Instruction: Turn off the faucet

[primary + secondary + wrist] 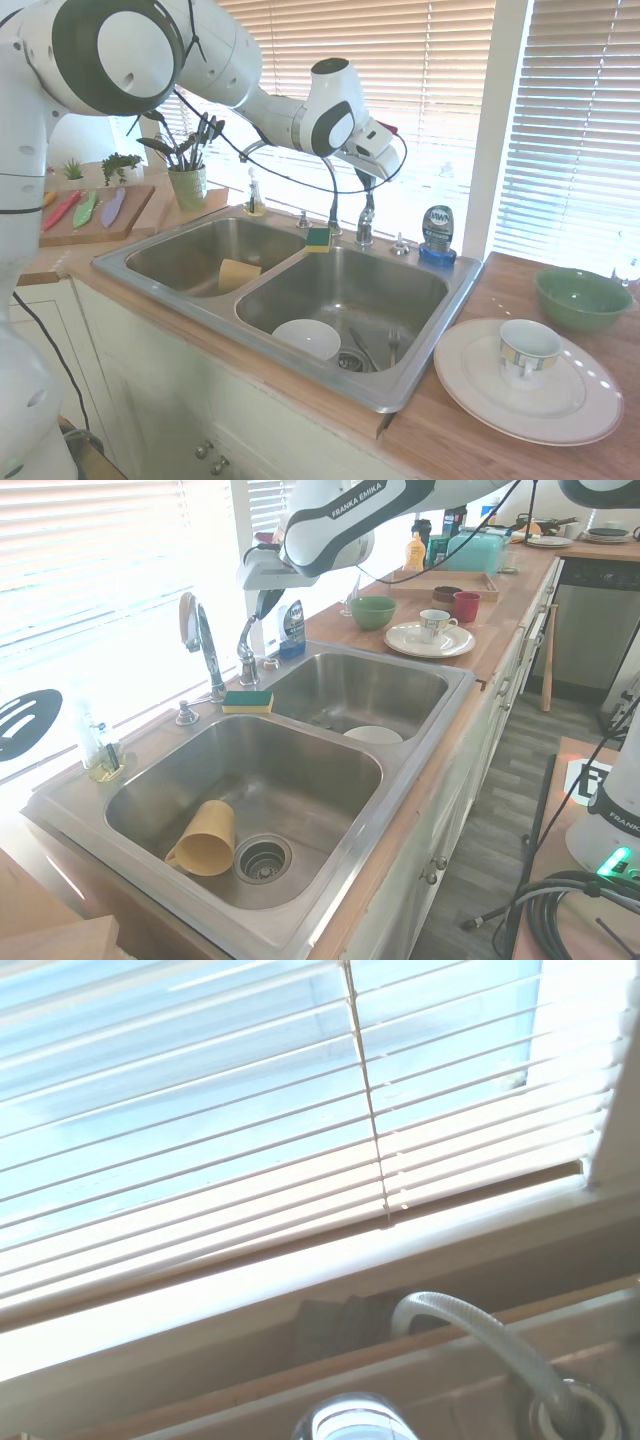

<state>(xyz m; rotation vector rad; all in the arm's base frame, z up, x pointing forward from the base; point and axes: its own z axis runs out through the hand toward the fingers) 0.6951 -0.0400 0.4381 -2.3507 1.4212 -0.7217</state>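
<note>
The faucet's thin chrome gooseneck spout (334, 222) (205, 640) rises behind the divider of the double sink (420, 385) (330, 880). Its small chrome lever handle (365, 228) (247, 655) stands just beside it, leaning slightly. My gripper (365, 185) (263, 605) hangs right at the handle's top, coming in from over the basin. The wrist view faces the window blinds, with a rounded chrome tip (350, 1422) at its bottom edge. I see no stream of water under the spout.
A blue dish-soap bottle (437, 232) (291, 625) stands close beside the handle. A sponge (319, 238) (247, 700) lies on the divider. A white bowl (306, 338) and a yellow cup (205, 838) sit in the basins. A green bowl (582, 298) and a plate (470, 385) are on the counter.
</note>
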